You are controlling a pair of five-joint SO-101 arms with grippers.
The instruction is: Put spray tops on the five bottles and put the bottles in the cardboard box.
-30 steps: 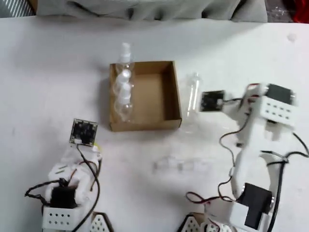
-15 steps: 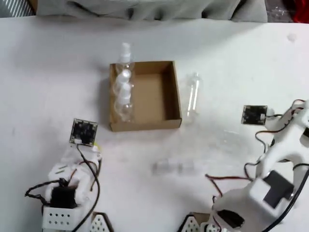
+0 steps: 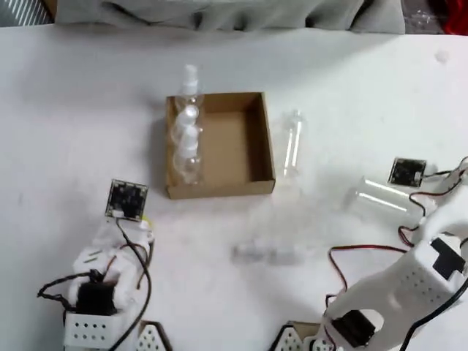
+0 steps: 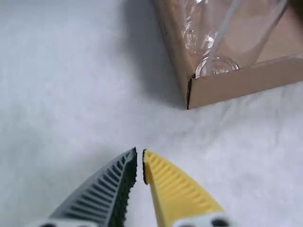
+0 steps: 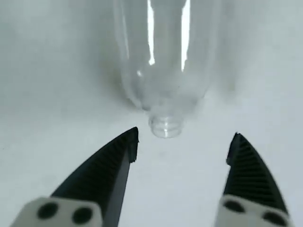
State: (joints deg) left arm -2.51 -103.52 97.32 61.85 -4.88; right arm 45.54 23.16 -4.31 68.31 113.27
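The cardboard box stands mid-table, and clear bottles lie along its left wall. One more clear bottle rests on the table just right of the box. A capless clear bottle lies at the right. Its open neck points at my right gripper, which is open with a fingertip on either side just short of the neck. My left gripper is shut on nothing, low over the table near the box's front left corner. Pale translucent spray tops lie in front of the box.
The table is white. Grey cloth runs along its far edge. The left arm's base and the right arm's base take up the near corners, with loose wires around them.
The right arm has swung from beside the box to the table's right side. It now faces the lying capless bottle. The left arm has not moved.
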